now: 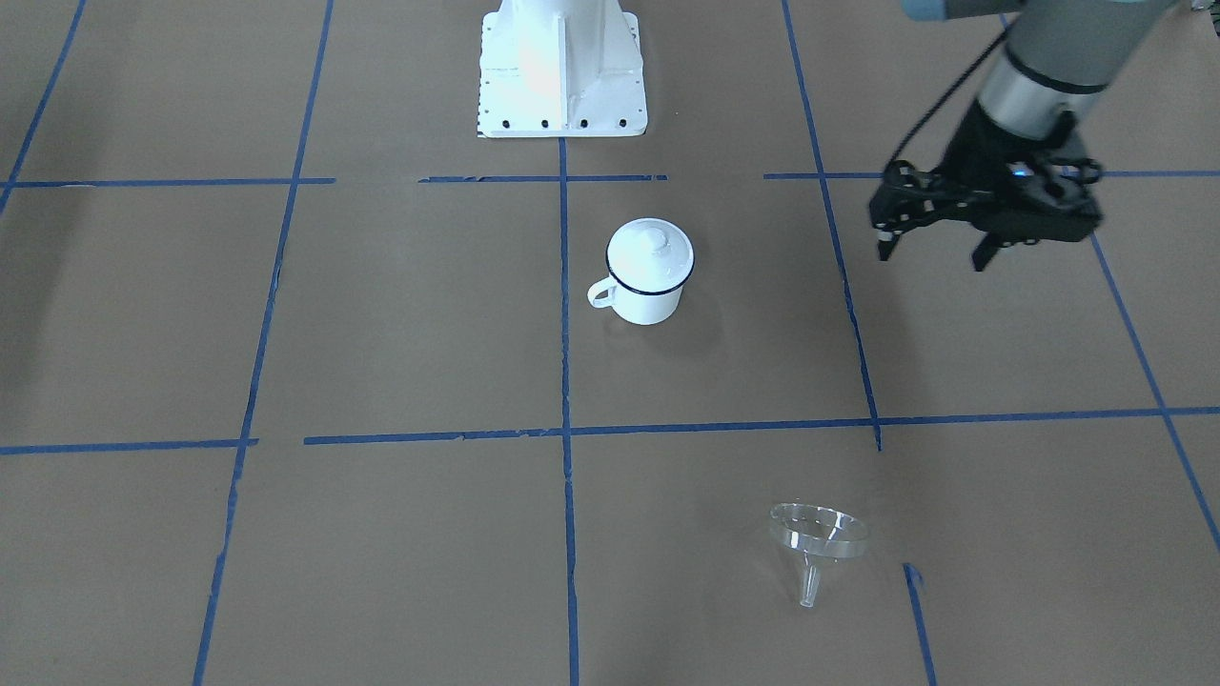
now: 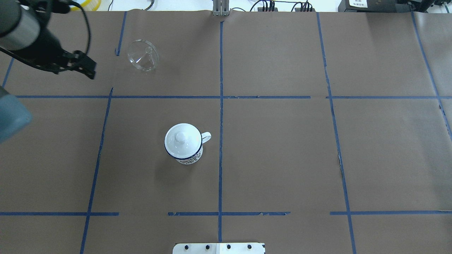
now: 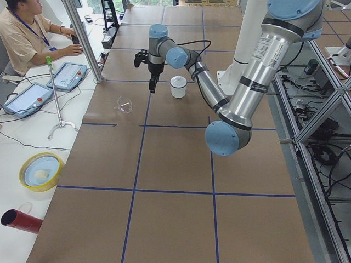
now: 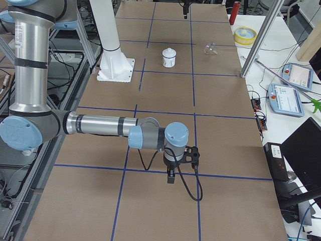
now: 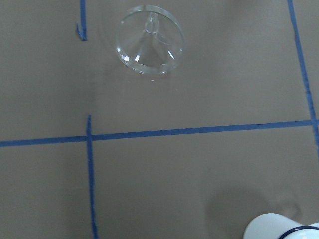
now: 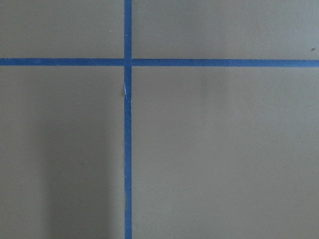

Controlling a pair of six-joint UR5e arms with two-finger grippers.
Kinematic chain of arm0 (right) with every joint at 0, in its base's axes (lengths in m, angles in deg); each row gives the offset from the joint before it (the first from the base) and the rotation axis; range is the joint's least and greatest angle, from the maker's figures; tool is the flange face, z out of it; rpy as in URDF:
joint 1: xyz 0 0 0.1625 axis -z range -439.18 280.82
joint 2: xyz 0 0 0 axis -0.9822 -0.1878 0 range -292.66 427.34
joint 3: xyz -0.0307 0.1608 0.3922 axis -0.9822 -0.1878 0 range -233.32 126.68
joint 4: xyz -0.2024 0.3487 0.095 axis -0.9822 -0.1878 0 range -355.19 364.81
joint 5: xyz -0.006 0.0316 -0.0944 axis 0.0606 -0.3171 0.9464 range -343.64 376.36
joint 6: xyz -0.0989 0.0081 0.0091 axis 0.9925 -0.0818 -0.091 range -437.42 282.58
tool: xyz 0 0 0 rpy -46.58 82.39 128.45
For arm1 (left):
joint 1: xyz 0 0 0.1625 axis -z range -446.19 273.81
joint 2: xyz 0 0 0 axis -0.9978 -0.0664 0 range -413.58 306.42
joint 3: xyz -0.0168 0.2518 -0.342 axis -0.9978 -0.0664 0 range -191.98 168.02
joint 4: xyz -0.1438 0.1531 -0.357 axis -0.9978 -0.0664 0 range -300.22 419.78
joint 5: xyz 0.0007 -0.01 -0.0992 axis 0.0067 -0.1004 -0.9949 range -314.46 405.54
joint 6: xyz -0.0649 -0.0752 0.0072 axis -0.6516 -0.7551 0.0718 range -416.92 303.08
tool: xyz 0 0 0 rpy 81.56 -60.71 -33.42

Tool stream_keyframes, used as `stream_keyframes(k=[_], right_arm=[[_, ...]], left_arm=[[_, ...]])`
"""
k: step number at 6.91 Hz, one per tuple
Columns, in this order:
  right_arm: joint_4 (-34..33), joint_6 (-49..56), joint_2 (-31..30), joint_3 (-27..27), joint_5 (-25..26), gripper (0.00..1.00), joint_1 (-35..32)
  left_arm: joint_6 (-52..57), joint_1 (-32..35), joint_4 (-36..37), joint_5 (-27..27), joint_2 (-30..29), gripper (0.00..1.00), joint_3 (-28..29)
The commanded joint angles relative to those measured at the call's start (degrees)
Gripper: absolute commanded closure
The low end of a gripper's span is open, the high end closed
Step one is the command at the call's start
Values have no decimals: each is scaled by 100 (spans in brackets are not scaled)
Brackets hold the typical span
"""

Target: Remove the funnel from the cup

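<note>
Clear plastic funnel (image 1: 820, 543), wide cone mouth and short stem, lies on its side on the brown paper table (image 1: 381, 333). That's the front view. It is well apart from the white enamel cup with dark blue rim (image 1: 648, 295), which carries a white domed lid with knob (image 1: 650, 248). I read the removal as done. My left gripper (image 1: 932, 259) hangs in the air, fingers spread, nothing between them, well apart from both.

Overhead: funnel in the far left square, my left gripper beside it but not touching.

Left side view: same layout, funnel between my hand and the table edge.

Right side view: my right gripper (image 4: 170, 175) points down at bare paper, far from everything. Its jaws are open.

Left wrist: funnel mouth faces the camera near the top, cup rim just in the bottom corner.

Right wrist: only paper and blue tape (image 6: 127, 119).

Handling guess: light, stiff, slick, thin-walled, likely to roll on its cone. If regrasped, pinch across the mouth rim wall, gently.
</note>
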Motion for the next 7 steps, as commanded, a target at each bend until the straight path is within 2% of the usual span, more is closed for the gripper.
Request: stream_keyframes(k=[1, 2, 3, 4, 7], right_arm=[[0, 0, 0, 0, 0, 0, 0], [0, 0, 0, 0, 0, 0, 0], [0, 0, 0, 0, 0, 0, 0], [0, 0, 0, 0, 0, 0, 0], [0, 0, 0, 0, 0, 0, 0]], left_arm=[[3220, 1863, -134, -951, 1095, 0, 971], [4081, 2272, -144, -962, 1465, 0, 1491], [4115, 2511, -135, -918, 1747, 0, 1697], [4072, 2870, -100, -909, 1881, 0, 1699], [4045, 2997, -91, -900, 2040, 0, 1733]])
